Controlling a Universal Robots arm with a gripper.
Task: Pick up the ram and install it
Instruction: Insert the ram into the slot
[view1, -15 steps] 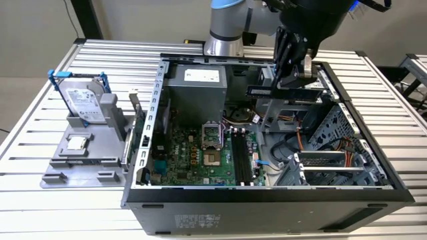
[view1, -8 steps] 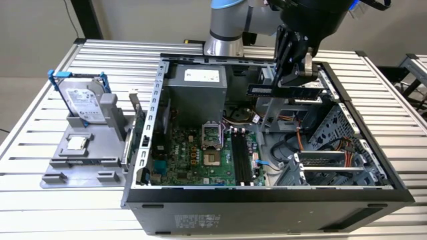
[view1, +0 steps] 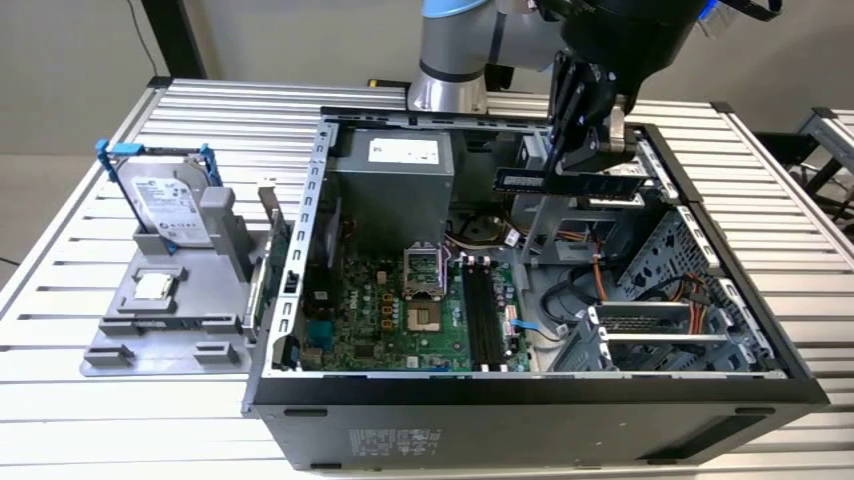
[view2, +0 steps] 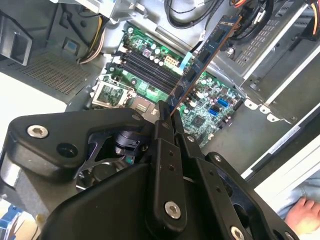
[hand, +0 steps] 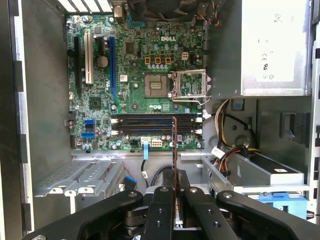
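End effector (view1: 583, 165): closed on the ram (view1: 534, 181), pinching it near mid-length above the open computer case (view1: 534, 385).
Ram: clear of the tabletop (view1: 80, 420), standing on edge, long axis level.
Memory slots (hand: 155, 125): below the held stick and toward the exterior view's left; they look vacant.
Alignment: the stick's long axis appears to run across the slots, not along them.
Motherboard (hand: 130, 55): flat on the case floor, carrying the slots.
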